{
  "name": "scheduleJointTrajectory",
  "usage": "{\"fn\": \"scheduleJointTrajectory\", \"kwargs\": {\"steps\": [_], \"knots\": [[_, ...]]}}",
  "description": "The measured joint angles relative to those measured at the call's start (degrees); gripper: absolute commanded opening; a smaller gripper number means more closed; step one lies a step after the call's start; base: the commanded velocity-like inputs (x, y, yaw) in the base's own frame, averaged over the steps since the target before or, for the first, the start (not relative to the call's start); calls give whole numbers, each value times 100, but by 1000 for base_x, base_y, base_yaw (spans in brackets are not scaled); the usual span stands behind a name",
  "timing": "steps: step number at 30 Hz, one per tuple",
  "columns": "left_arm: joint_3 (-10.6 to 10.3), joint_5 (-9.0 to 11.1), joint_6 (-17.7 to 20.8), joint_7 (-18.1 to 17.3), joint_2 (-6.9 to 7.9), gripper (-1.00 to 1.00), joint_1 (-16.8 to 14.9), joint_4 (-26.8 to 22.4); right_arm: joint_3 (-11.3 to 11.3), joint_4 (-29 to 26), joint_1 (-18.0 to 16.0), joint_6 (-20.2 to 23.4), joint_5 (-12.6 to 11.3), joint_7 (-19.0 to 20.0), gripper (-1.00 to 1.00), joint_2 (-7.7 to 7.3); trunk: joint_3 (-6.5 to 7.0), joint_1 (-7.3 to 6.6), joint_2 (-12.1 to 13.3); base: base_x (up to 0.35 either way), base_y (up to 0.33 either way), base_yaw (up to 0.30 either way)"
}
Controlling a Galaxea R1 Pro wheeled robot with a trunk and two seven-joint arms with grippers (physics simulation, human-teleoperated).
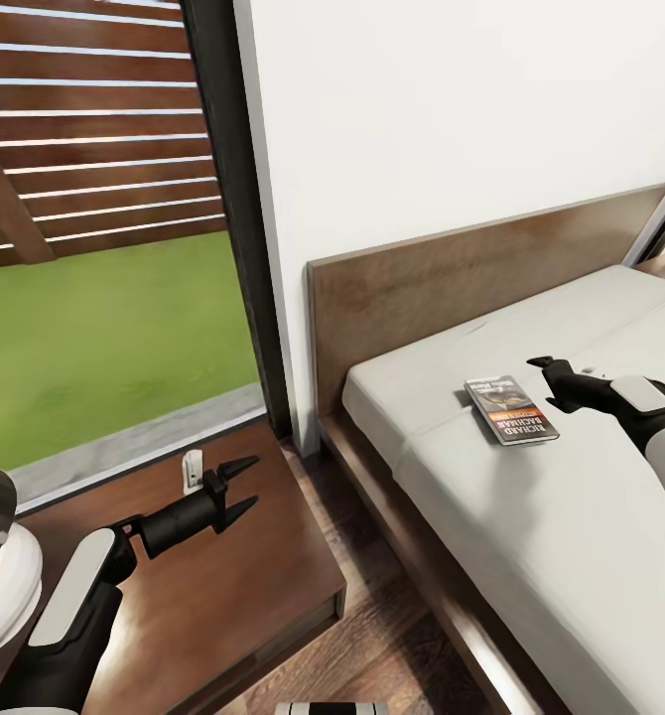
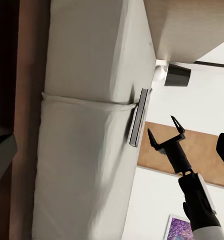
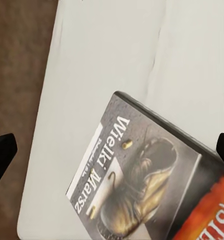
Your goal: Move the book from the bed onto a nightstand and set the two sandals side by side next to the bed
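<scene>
The book (image 1: 511, 409), a grey paperback with an orange strip, lies flat on the off-white mattress of the bed (image 1: 531, 516) near the headboard. My right gripper (image 1: 549, 383) hovers just to its right, open, with nothing between its fingers. In the right wrist view the book (image 3: 142, 185) lies close below, between the two black fingertips (image 3: 1, 156). The left wrist view sees the book (image 2: 138, 117) edge-on, with the right gripper (image 2: 162, 127) beside it. My left gripper (image 1: 241, 487) hangs open over the dark wooden nightstand (image 1: 223, 596). The sandals are out of view.
A small white object (image 1: 193, 469) stands on the nightstand's far edge, and a round white lamp-like shape (image 1: 5, 586) sits at its left. A tall black-framed window (image 1: 104, 248) shows grass and a slatted fence. A strip of plank floor (image 1: 392, 636) separates nightstand and bed.
</scene>
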Motion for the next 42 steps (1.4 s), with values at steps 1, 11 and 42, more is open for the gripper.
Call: {"fn": "scheduleJointTrajectory", "kwargs": {"steps": [1, 11, 42], "knots": [[0, 0, -1, 1, 0, 100, 0, 0, -4, -1, 0, -4, 8, 1, 100, 0, 0, 0, 0, 0, 0, 0], [0, -13, -5, 5, 0, 100, 0, 0, 2, -4, 0, -141, 60, 1, 100, 1, 0, 0, 0, 0, 0, 0], [-2, -45, -5, 5, -22, 100, 0, 2, 59, -78, 0, -172, 69, 0, 100, 2, -101, 0, 0, 0, 0, 0]]}}
